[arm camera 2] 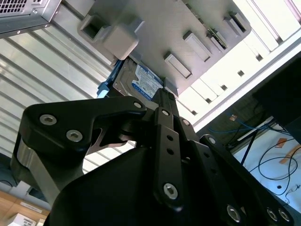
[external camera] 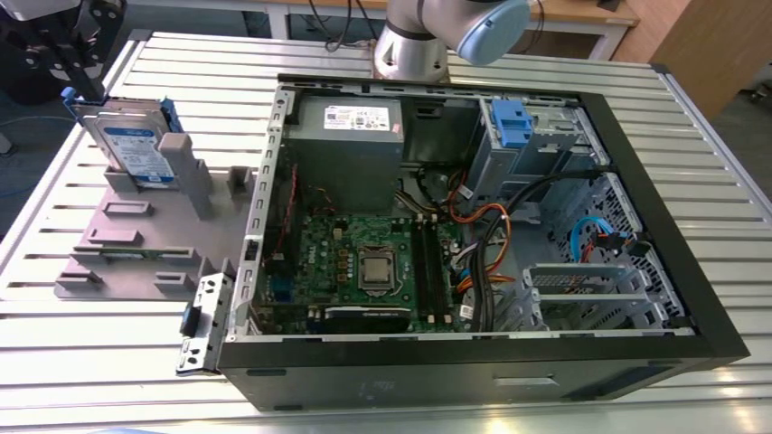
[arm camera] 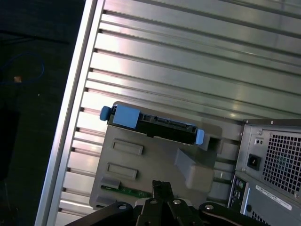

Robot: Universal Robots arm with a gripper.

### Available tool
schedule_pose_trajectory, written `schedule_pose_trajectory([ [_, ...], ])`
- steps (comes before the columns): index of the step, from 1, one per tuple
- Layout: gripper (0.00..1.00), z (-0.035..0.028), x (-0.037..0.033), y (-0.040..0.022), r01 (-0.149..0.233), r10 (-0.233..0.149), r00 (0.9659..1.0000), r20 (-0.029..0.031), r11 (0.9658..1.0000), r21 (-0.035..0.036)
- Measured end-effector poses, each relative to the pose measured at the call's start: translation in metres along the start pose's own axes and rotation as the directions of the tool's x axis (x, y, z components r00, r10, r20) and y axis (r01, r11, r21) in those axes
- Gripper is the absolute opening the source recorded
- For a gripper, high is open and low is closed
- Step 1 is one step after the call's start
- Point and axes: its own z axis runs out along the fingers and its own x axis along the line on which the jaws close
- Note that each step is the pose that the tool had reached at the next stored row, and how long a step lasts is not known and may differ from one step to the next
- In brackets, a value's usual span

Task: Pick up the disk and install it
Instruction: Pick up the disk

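Observation:
The disk (external camera: 130, 143) stands on edge in the grey slotted holder (external camera: 133, 244) at the exterior view's left, its white-and-blue label facing out and blue rails along its sides. My black gripper (external camera: 82, 80) hangs just above the disk's top edge. In the first wrist view the disk's upper edge (arm camera: 153, 125) with its blue rail ends lies beyond my gripper (arm camera: 160, 185), whose fingers meet in one point with nothing between them. The second wrist view shows the disk's label (arm camera 2: 143, 82) past the gripper (arm camera 2: 162, 96) and under the holder (arm camera 2: 155, 33).
An open computer case (external camera: 675, 262) lies on the slatted metal table (external camera: 181, 63), right of the holder. A blue plastic bracket (external camera: 512, 122) sits in its grey drive bay at the back. Cables, the motherboard (external camera: 362, 262) and the power supply (external camera: 347, 136) crowd the case.

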Motion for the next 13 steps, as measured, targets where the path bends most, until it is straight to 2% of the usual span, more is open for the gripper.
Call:
schedule_pose_trajectory([
  [13,0.11,0.0000,0.0000,0.0000,0.018,-0.018,0.9998,-0.0006,0.9998,-0.0004],
])
